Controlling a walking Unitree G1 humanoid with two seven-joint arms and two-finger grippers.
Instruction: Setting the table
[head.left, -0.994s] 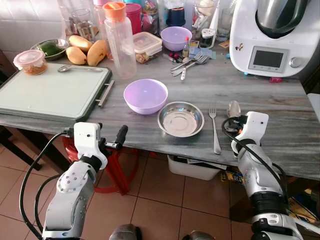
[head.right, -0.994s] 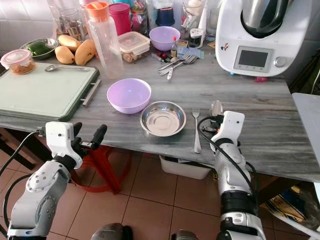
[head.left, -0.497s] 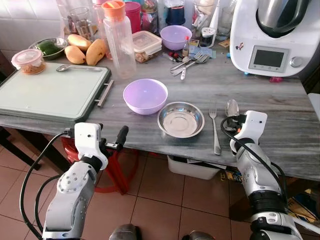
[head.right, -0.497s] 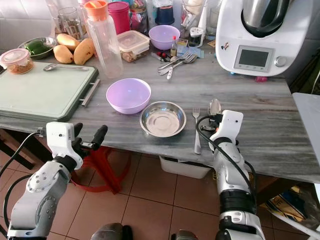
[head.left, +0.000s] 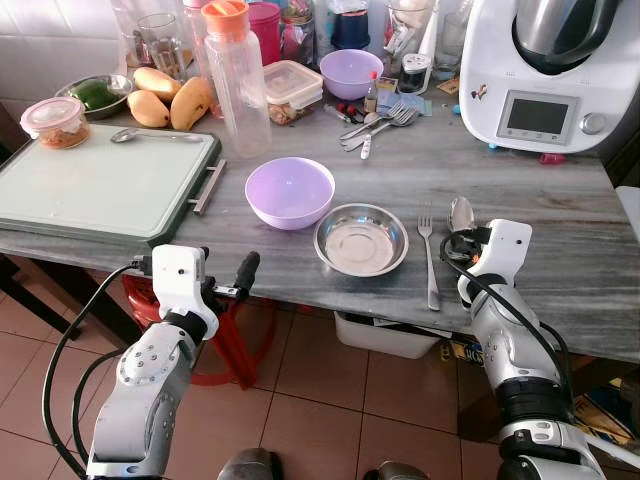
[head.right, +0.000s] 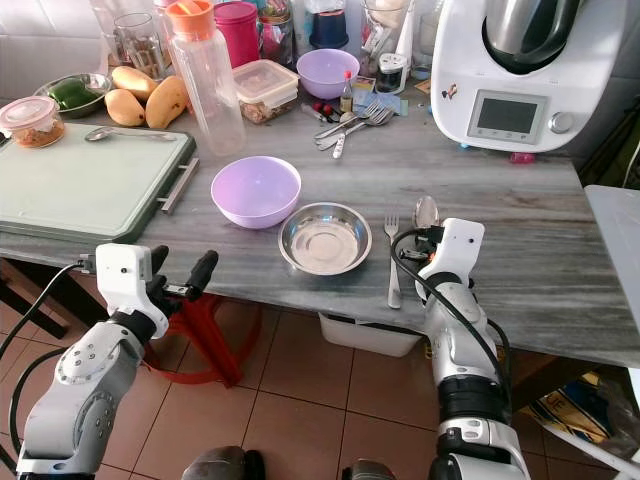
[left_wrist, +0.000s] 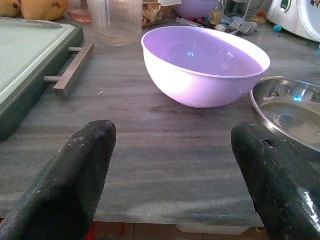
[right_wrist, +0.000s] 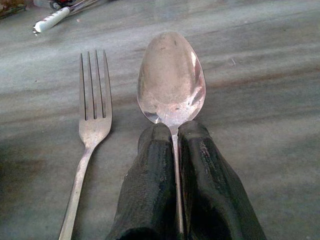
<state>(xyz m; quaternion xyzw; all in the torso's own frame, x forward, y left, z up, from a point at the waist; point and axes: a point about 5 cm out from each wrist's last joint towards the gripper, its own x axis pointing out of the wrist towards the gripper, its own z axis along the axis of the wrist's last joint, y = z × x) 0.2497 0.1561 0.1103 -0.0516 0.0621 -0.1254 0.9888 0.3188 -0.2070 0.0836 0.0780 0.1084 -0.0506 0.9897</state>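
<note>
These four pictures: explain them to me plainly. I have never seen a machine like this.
It is a walking humanoid robot with two silver arms, each ending in a two-fingered black claw. Two pictures come from cameras in its head, looking down at a grey table. The other two come from cameras on its wrists, looking along the fingers.

On the table stand a purple bowl and a steel dish, with a fork to the dish's right. The right claw is shut on the handle of a spoon, which lies beside the fork. The left claw is open, at the table's near edge, holding nothing.
</note>
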